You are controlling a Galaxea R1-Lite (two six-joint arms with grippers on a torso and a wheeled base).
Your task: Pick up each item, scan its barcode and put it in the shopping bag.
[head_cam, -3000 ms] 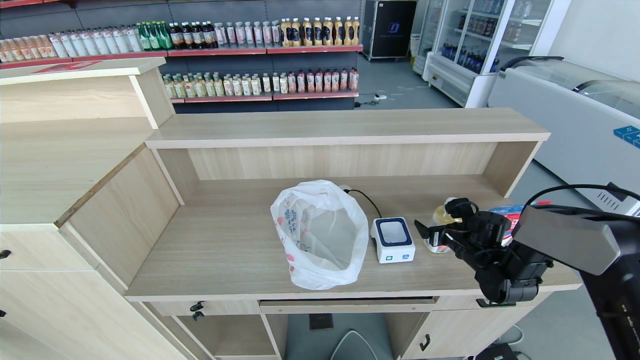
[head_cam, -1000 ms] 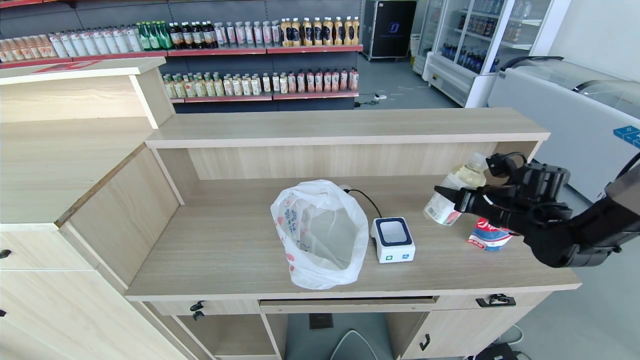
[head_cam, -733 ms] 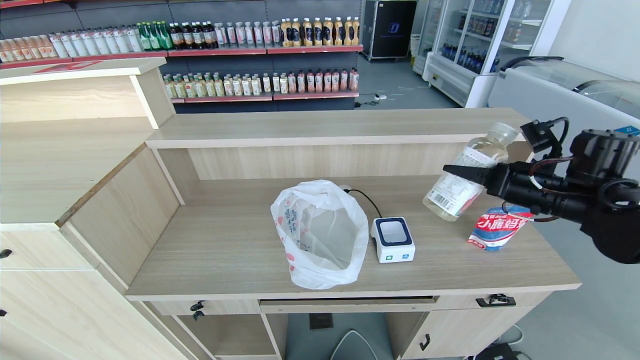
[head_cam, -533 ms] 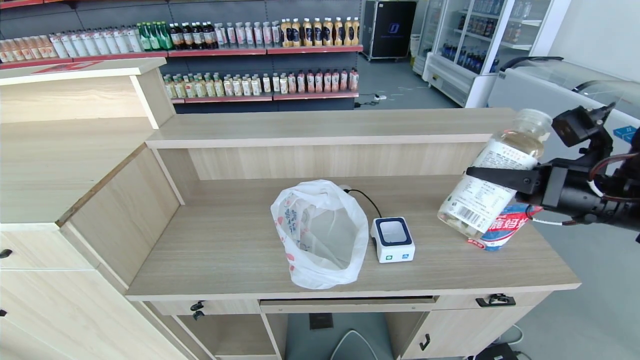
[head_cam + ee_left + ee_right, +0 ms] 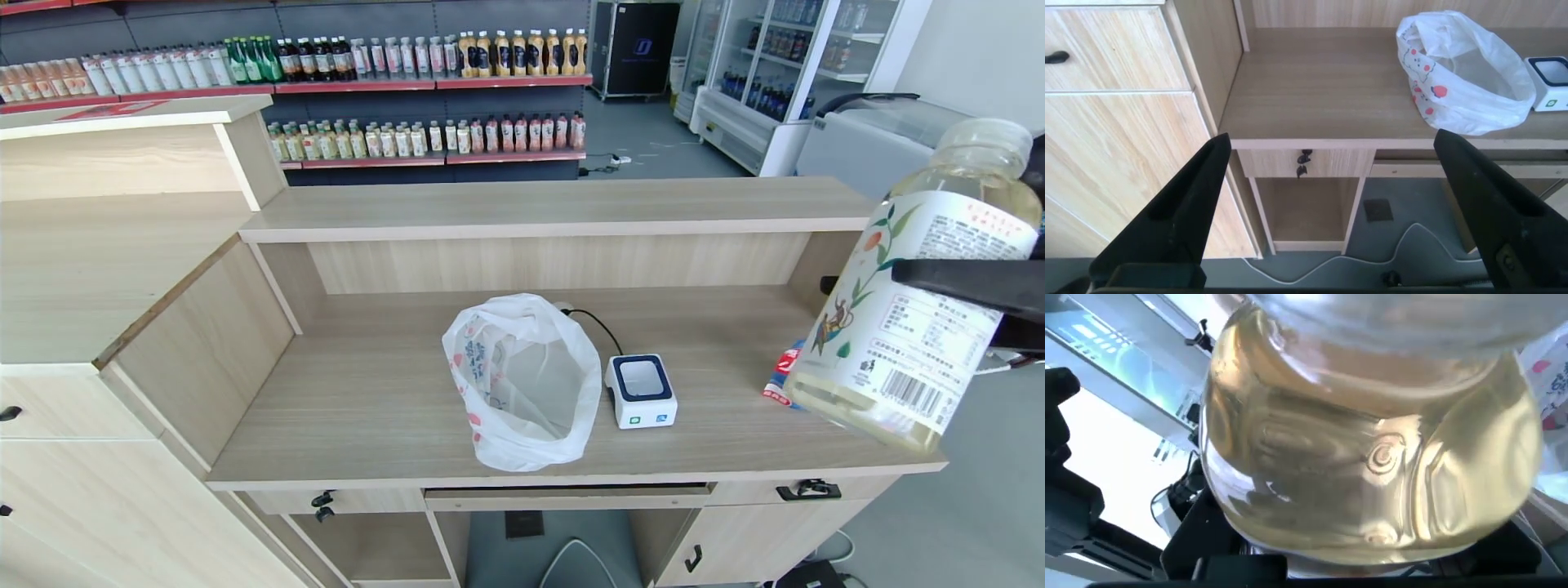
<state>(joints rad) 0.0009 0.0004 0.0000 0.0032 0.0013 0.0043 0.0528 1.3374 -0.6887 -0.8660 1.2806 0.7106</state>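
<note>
You're looking at: bottle (image 5: 898, 351) clear glossy plastic, smooth printed label | shopping bag (image 5: 522, 384) thin crinkled translucent plastic | counter (image 5: 367, 392) matt pale wood grain | scanner (image 5: 641, 390) smooth white plastic, dark glossy window

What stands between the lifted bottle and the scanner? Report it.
The end of the red-and-blue pouch does. The bottle hangs above the right end of the counter, and only the pouch's end and bare wood lie between it and the scanner. The pouch sticks out from behind the bottle, toward the scanner; the shopping bag sits on the scanner's left.
</note>
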